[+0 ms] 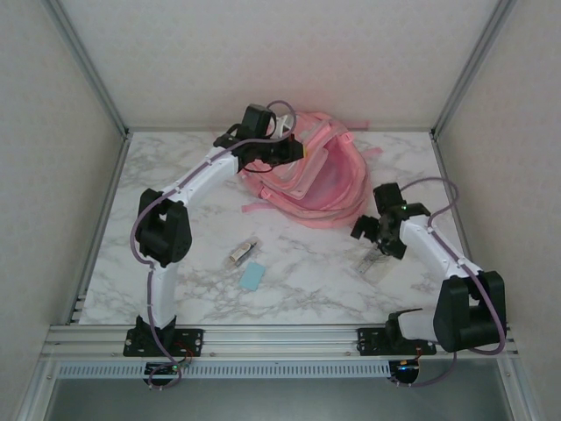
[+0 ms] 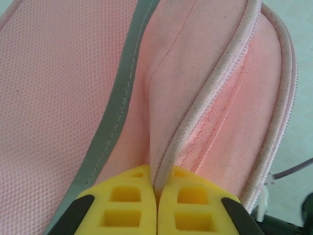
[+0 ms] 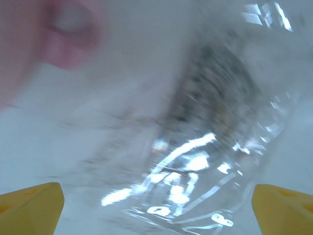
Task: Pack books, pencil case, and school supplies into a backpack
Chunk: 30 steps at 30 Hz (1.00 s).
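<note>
The pink backpack (image 1: 316,180) lies at the back middle of the table. My left gripper (image 1: 273,151) is shut on its white zipper edge (image 2: 188,122), with the yellow fingertips (image 2: 132,196) pinching the trim. On the right, my right gripper (image 1: 379,235) hangs open just above a clear plastic packet with things inside. The right wrist view is blurred, and there the packet (image 3: 205,161) lies between the wide-apart yellow fingers (image 3: 29,200). A light-blue block (image 1: 253,277) and a small silvery item (image 1: 241,254) lie near the middle front. The books and the pencil case are out of view.
The marble table (image 1: 316,298) is boxed in by white walls and metal posts (image 1: 88,66). A pink strap (image 1: 263,206) trails from the backpack toward the centre. Both arm bases sit on the front rail (image 1: 280,338).
</note>
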Motion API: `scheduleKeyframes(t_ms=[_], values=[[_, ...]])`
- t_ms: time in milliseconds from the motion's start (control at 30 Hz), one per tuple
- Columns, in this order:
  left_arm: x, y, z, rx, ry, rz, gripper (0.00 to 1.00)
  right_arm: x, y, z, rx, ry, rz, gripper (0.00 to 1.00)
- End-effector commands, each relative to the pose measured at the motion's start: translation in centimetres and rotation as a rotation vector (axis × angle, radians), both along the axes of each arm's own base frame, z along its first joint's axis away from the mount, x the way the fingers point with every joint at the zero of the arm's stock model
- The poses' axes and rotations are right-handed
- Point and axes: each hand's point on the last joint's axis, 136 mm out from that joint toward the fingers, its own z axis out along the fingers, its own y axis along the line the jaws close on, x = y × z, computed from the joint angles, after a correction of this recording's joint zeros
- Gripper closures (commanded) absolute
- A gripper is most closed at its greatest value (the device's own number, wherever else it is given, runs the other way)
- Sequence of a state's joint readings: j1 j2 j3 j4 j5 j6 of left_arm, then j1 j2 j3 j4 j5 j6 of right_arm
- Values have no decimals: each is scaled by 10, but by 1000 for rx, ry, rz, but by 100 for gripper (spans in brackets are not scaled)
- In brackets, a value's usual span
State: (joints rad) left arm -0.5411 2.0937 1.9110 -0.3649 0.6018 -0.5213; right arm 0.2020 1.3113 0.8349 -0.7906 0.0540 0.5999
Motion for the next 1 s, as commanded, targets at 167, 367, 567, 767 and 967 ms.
scheduleKeyframes(t_ms=[167, 367, 567, 767, 967], values=[[-7, 7, 43, -79, -63, -7, 100, -23, -19, -44, -43, 75, -127, 1], [-8, 8, 40, -91, -51, 2, 100, -5, -16, -56, -19, 40, -179, 1], [-8, 8, 37, -88, -44, 7, 100, -1, -16, -65, -26, 53, -193, 3], [-8, 9, 40, -90, -49, 7, 100, -7, -20, -65, -27, 26, -216, 17], [-6, 10, 43, -91, -54, 11, 100, -11, -21, -59, -34, 6, -193, 52]])
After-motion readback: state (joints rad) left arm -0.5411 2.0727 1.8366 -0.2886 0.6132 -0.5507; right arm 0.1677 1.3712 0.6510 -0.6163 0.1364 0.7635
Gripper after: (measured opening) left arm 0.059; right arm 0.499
